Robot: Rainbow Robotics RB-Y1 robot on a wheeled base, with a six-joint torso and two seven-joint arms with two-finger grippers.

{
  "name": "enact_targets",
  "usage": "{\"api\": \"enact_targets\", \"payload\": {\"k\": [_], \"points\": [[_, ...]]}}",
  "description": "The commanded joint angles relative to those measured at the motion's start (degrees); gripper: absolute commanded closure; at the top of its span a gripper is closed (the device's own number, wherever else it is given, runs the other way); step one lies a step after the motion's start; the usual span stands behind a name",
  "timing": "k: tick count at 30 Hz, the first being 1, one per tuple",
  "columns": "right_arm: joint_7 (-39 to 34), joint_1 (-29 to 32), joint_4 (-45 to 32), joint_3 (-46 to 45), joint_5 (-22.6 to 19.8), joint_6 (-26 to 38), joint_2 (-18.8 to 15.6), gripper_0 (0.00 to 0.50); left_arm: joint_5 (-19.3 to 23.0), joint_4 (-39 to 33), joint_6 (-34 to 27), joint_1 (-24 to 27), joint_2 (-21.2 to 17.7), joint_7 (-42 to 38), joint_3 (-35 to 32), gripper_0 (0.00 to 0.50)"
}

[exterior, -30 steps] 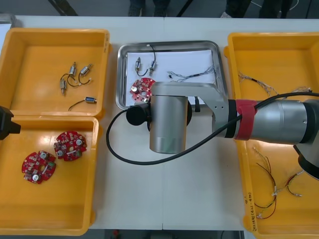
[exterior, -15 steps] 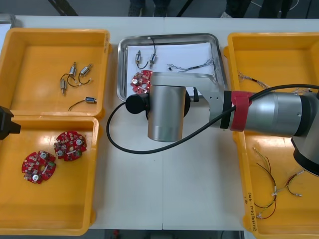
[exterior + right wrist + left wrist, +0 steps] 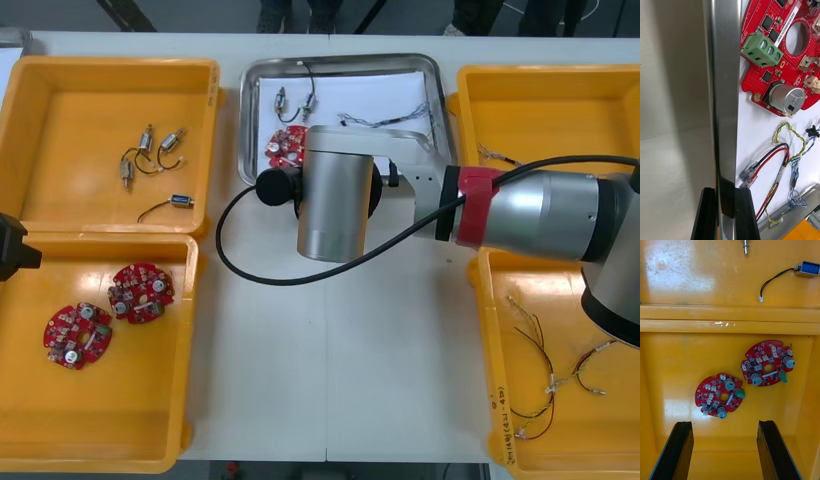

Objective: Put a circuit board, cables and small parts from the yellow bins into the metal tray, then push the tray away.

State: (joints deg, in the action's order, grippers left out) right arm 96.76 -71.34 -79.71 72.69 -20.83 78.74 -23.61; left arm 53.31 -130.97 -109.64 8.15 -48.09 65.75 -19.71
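Right wrist: tray rim point(image 3: 724, 112) seemingly inside hand point(image 3: 727, 192)

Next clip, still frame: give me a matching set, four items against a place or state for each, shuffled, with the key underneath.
1. right gripper
2. left gripper
3. red and yellow cables
4. two circuit boards

a. open, above the near left bin
b. in the near right bin
c. lying in the near left bin
d. shut on the near rim of the metal tray

Pairs: 1-d, 2-a, 3-b, 4-c.
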Motion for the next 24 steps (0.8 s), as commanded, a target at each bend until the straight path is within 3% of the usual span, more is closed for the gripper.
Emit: {"api": "enact_targets", "payload": {"k": [1,7,24], "points": [[2.5,-3.0,1.8,-3.7,-0.7,-1.3,1.5,0.500,0.4,-1.6,-0.4,-0.9,-2.5,4.6,-1.7,0.000],[2.6,-3.8,5.1,-6.1,-4.5,-3.1,1.6,0.500,0.4,-1.6,-0.4,-0.9,-2.5,4.6,-1.7,0.000],[4.5,-4.7,9.8,-5.8,-4.4,-9.2,1.9,0.500,0.4,-1.6,-0.4,-0.9,-2.5,4.6,-1.7,0.000]]}}
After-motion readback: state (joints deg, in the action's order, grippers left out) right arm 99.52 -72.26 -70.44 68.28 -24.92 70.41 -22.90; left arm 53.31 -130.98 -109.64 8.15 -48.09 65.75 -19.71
